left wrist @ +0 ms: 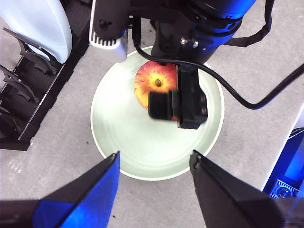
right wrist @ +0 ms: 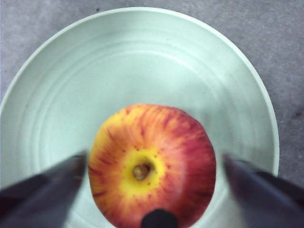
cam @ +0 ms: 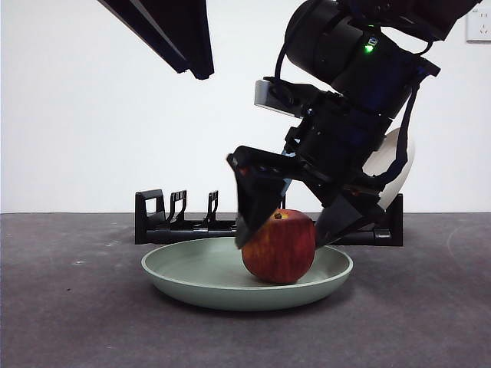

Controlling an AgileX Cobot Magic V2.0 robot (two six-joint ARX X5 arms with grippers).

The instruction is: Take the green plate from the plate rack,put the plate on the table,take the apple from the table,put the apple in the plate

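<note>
apple point(cam: 280, 247) in green plate point(cam: 192, 277) on mottled grey table point(cam: 69, 307), white wall point(cam: 77, 115) behind

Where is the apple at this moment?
The apple sits in the green plate on the table, in front of the plate rack. The right hand straddles it, jaws open and apart from its sides.

We count one red, yellow-streaked apple point(cam: 281, 247), one shallow sage-green plate point(cam: 192, 274), one pale blue plate point(left wrist: 40, 26), one black plastic rack point(cam: 175, 218), and two black two-jawed grippers point(cam: 288, 222) point(left wrist: 154, 190).
</note>
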